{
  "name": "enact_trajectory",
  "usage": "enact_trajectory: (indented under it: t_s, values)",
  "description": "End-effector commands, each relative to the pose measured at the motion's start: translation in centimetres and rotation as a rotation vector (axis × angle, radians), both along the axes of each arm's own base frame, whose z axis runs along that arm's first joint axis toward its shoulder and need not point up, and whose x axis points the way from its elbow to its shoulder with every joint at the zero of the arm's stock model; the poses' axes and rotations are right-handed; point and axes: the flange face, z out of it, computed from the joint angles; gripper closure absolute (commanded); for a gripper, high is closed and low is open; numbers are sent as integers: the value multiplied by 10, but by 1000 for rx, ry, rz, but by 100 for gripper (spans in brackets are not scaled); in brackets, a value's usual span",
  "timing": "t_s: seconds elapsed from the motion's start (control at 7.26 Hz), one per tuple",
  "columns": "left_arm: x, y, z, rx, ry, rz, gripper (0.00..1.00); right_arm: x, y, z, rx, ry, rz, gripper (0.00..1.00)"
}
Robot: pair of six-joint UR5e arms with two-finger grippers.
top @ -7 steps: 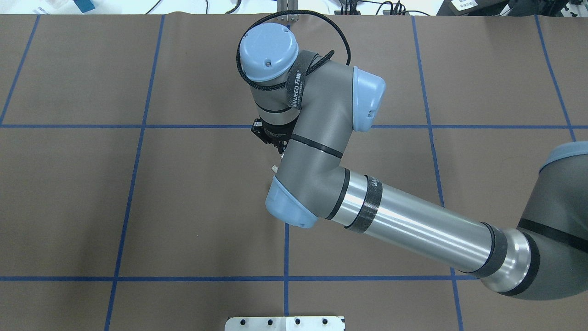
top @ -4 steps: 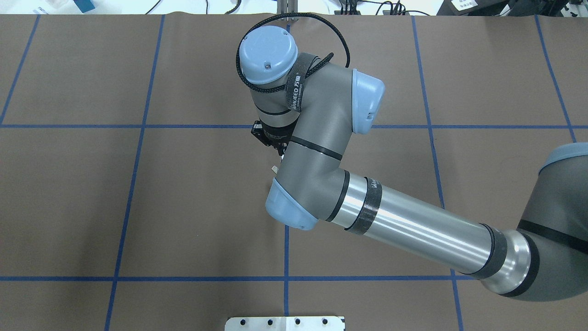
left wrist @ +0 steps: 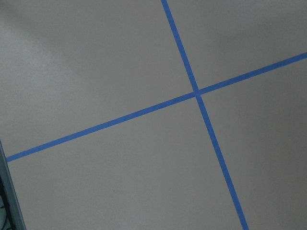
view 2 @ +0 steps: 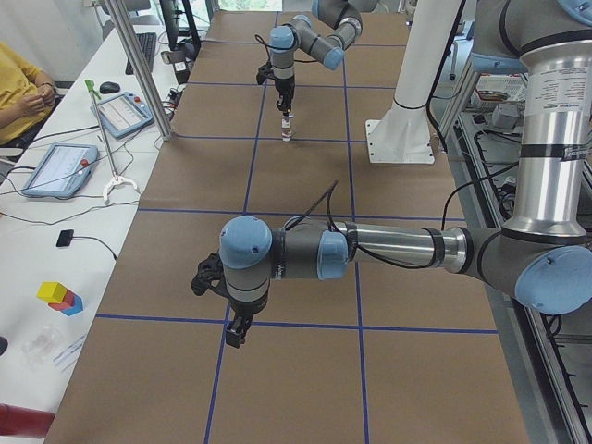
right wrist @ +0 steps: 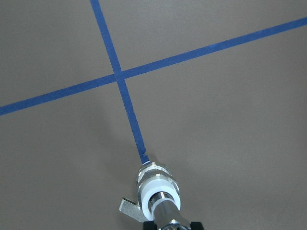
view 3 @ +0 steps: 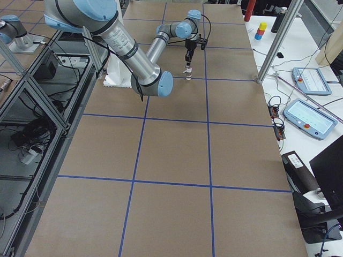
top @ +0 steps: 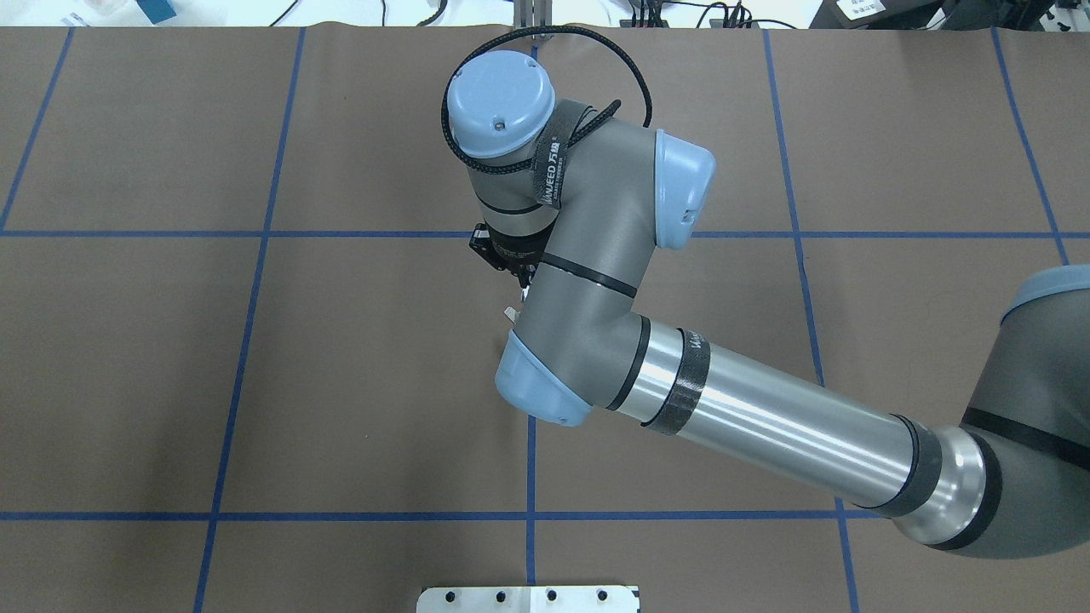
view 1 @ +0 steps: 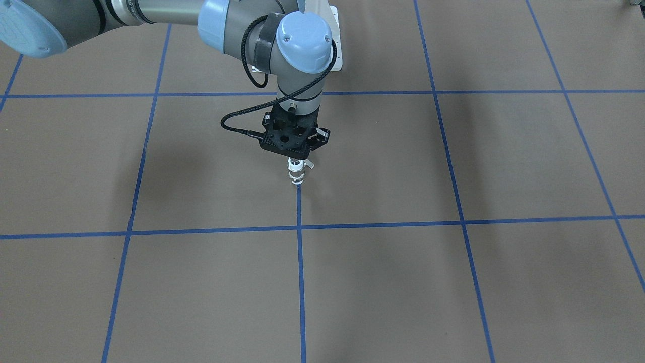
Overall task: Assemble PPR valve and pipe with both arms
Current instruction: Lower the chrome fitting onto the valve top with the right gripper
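Observation:
The white PPR valve (view 1: 297, 175) stands upright on the brown table at the end of a blue tape line. Its lever sticks out to one side (right wrist: 128, 208). The silver pipe (right wrist: 166, 212) sits in its top end. My right gripper (view 1: 296, 157) points straight down over it, and its black fingertips (right wrist: 148, 225) close on the pipe from both sides. In the overhead view the right arm hides all but a white sliver of the valve (top: 509, 312). My left gripper (view 2: 236, 331) hangs over a tape crossing far from the valve; I cannot tell whether it is open or shut.
A white mounting plate (top: 528, 598) lies at the table's near edge by the robot base. A side bench with tablets (view 2: 120, 115) and an operator runs along the far side. Blue tape lines (left wrist: 196, 93) grid the brown table.
The right arm's wrist and elbow have shifted a few pixels right and down in the overhead view. The valve's visible sliver has stayed in place.

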Motion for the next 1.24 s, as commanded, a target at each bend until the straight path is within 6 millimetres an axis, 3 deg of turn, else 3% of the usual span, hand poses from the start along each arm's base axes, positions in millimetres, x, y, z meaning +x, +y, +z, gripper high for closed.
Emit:
enact_trajectory:
  t_s: [0.0,0.14,0.28,0.41,0.69,0.83,0.96,1.1]
  values:
    - [0,0,0,-1,0,0,0,0,0,1,-4,1,4,54]
    - [0,0,0,-1,0,0,0,1,-1,1,-4,1,6,33]
    - [0,0,0,-1,0,0,0,1,-1,3,-4,3,5,24]
    - [0,1,1,-2,0,0,0,1,-1,3,2,2,-2,6]
    - [0,2,6,-22,3,-2,0,25,-14,-17,22,-36,15,0]
    - [1,4,22,-63,9,-10,0,55,-34,-26,32,-66,30,0]
    - [0,3,17,-150,21,-127,0,102,-69,-25,28,-105,20,0]
    - [1,9,16,-207,30,-196,0,146,-96,-11,56,-117,14,0]
